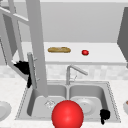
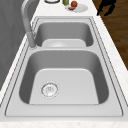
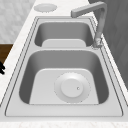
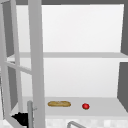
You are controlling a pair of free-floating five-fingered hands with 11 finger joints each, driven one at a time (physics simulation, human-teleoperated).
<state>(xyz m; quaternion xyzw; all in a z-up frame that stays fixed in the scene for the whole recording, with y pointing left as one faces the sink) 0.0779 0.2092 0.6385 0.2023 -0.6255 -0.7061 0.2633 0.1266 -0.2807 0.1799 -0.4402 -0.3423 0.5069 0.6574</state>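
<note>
The left hand (image 1: 24, 67) is beside the upright handle (image 1: 31, 70) of the open cabinet door (image 1: 37, 47), handle just to its right; right hand (image 1: 105, 115), curled on nothing, hangs by the sink's (image 1: 113, 100) front corner.

My two hands, left hand (image 1: 24, 67) and right hand (image 1: 105, 115), are matte black all over, human-shaped with slim fingers, no arms, no markings I can see.

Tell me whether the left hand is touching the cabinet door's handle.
Cannot tell. In the front view the left hand sits right beside the door handle, partly overlapped by it, so neither contact nor gap shows plainly.
</note>
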